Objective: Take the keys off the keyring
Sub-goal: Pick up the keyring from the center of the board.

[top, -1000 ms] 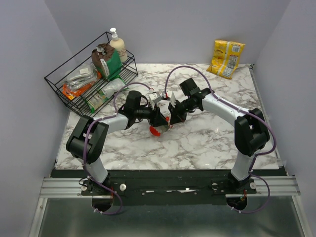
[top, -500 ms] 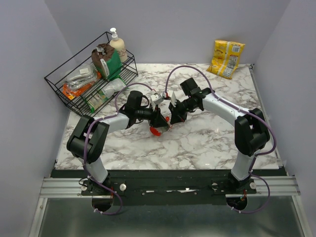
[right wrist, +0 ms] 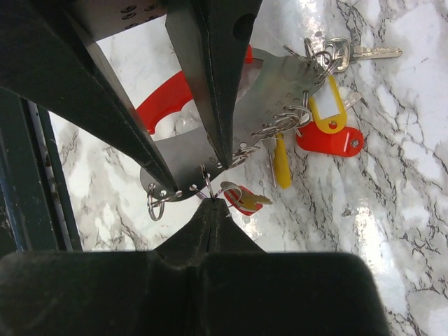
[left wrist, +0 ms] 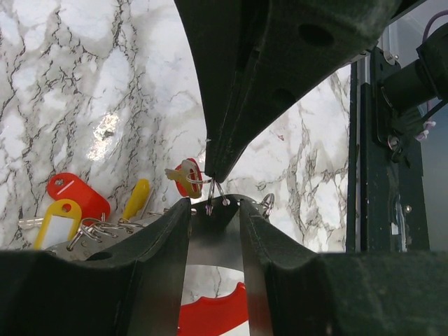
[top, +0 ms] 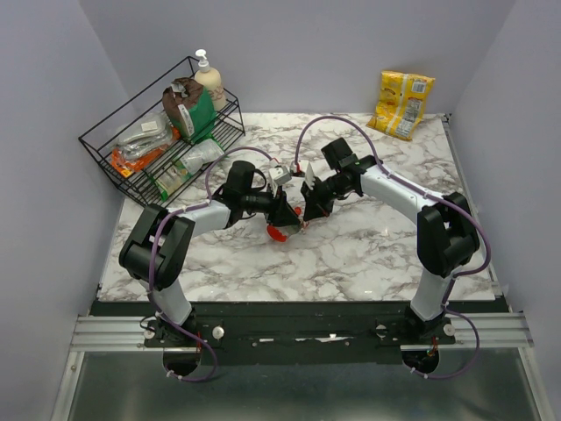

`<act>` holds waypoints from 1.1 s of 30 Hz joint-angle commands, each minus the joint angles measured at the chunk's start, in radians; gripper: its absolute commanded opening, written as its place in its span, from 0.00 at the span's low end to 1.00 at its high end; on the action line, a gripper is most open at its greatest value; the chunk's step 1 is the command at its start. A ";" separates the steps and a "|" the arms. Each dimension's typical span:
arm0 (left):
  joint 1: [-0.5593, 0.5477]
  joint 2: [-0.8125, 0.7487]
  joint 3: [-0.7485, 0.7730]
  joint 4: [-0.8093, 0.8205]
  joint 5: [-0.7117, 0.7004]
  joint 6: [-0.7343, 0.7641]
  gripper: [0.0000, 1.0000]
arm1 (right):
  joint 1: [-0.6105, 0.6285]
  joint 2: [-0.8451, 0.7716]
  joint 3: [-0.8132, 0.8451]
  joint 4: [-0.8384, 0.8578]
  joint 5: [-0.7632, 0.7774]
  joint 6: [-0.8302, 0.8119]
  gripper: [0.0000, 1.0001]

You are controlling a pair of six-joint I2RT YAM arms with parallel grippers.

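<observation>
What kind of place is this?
Probably a robot test booth, not a real kitchen. Two robot arms are bolted to a metal rail beside a marble-look table. Plain lilac walls box it in. The wire rack and snack bag look like props.

No text can be read anywhere. The yellow snack bag (top: 401, 103), at approx. 1 o'clock on the table, carries print, but it is too small to make out. Packages in the wire basket (top: 131, 102) at 10 o'clock have labels (also illegible). The yellow key tag (right wrist: 326, 112) has a blank window.
</observation>
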 commanded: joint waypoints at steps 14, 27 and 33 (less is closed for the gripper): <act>-0.041 0.014 0.019 0.038 0.029 -0.006 0.28 | 0.014 -0.002 0.031 -0.017 -0.052 -0.013 0.01; -0.041 0.008 0.034 -0.012 0.043 0.017 0.00 | 0.011 -0.009 0.028 -0.001 -0.038 -0.005 0.02; -0.041 -0.004 0.042 -0.005 0.069 -0.014 0.00 | 0.008 -0.017 0.029 0.000 -0.052 0.001 0.08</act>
